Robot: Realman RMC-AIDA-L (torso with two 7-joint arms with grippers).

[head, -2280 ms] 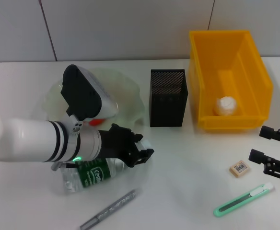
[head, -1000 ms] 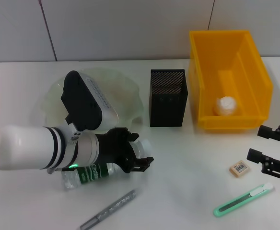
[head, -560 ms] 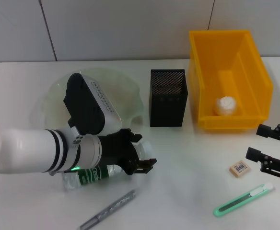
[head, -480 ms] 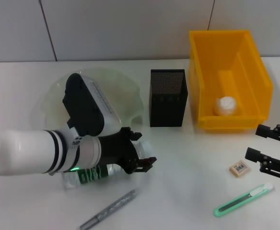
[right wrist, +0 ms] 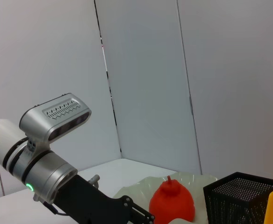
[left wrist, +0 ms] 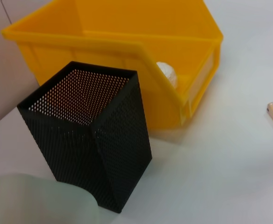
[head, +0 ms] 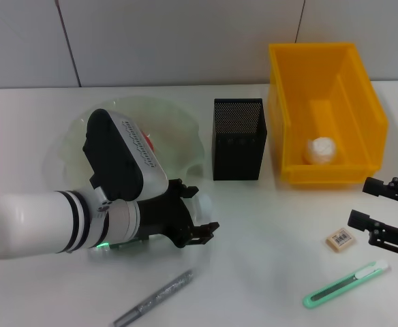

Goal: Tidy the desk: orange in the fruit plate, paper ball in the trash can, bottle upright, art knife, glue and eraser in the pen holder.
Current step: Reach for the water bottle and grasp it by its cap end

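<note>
Plain white table, matte and smooth, reaching back to the wall. Behind it, a pale grey panelled wall split by thin dark seams that slant down to the table's far edge.
</note>
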